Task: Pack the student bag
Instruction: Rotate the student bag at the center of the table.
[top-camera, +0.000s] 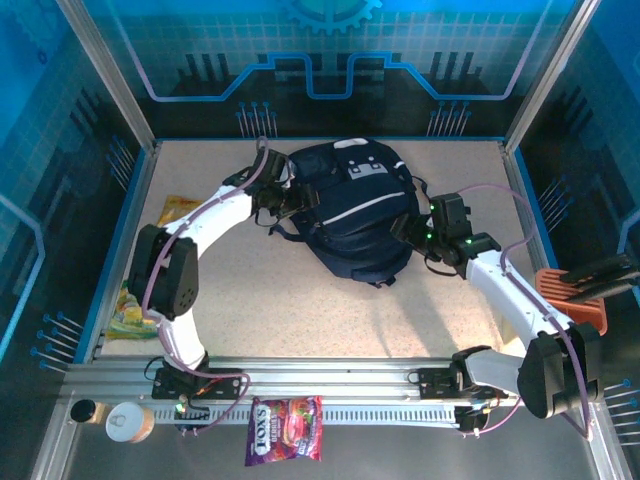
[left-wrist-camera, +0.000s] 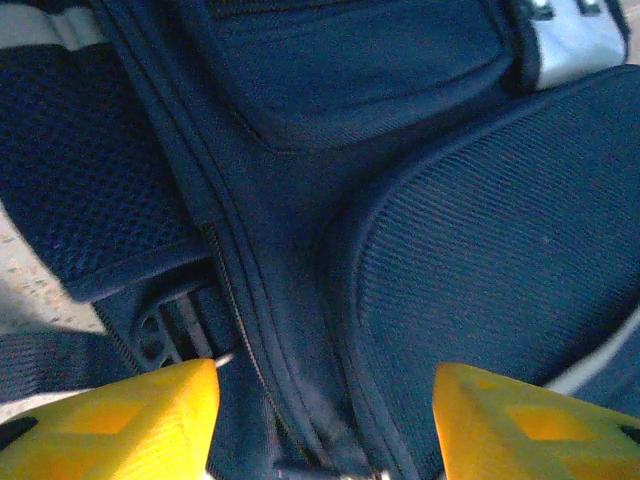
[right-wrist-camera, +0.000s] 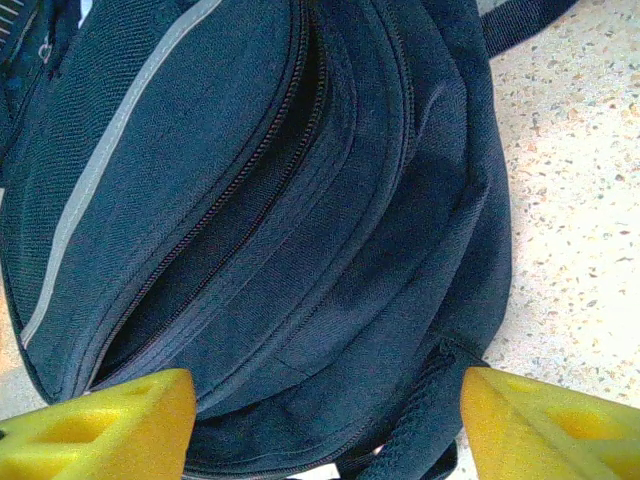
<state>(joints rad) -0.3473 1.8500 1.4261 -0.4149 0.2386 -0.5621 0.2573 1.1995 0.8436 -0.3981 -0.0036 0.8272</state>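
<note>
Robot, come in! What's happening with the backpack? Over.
Left gripper open, right gripper open. Dark navy fabric backpack flat on table, zip pocket gaping. Nothing blocking it.

**Left arm** (top-camera: 215, 215): white tubular link, blocky black joint housings, base at seven o'clock in the overhead view. A lilac cable (top-camera: 262, 160) runs along it, and there is a green light (top-camera: 180, 407) at the base.

**Right arm** (top-camera: 505, 290): matching white link and black housings, base at five o'clock. It has its own lilac cable (top-camera: 490, 186) and a green light (top-camera: 430, 238) by the wrist.

**Left gripper** (left-wrist-camera: 325, 370): fingers (left-wrist-camera: 120, 420) are glossy yellow wedges with recessed orange-toned pockets.

**Right gripper** (right-wrist-camera: 328, 375): fingers (right-wrist-camera: 100, 425) are yellow wedges with recessed pockets.
</note>
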